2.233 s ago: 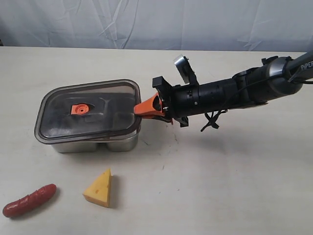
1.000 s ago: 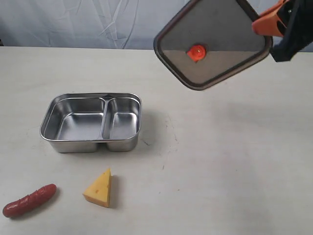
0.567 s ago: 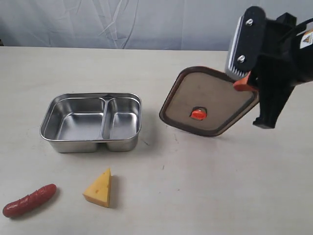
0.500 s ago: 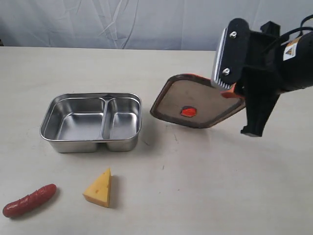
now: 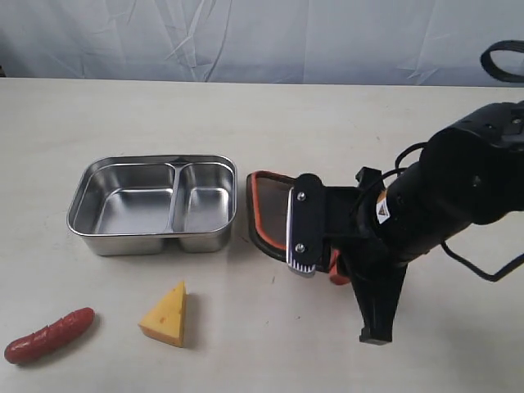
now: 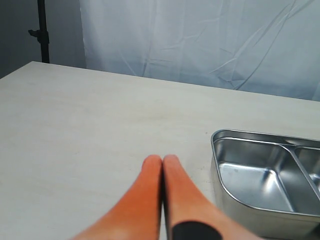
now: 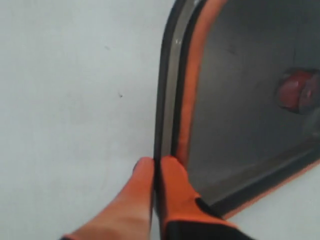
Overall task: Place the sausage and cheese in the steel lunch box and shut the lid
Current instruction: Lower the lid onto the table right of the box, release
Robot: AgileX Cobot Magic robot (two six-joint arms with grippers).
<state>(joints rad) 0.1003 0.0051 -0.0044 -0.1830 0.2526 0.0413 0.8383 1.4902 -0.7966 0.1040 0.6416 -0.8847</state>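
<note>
The steel lunch box (image 5: 152,205) stands open on the table with both compartments bare; the left wrist view shows its near corner (image 6: 260,175). To its right the dark lid (image 5: 267,210) with the orange rim seal hangs low over the table, mostly hidden behind the right arm. My right gripper (image 7: 157,162) is shut on the lid's edge (image 7: 170,90), and the orange-red valve (image 7: 296,90) shows on the lid's face. The cheese (image 5: 166,315) and the sausage (image 5: 49,336) lie in front of the box. My left gripper (image 6: 162,161) is shut and empty, left of the box.
A pale backdrop cloth (image 5: 246,37) hangs behind the table. The right arm (image 5: 426,221) stretches over the table right of the box. A dark stand (image 6: 42,30) rises beyond the table's far corner in the left wrist view.
The right gripper lifted the lid off the box, swung it up to the right, then brought it down beside the box's right side. The sausage and the cheese have not moved.
</note>
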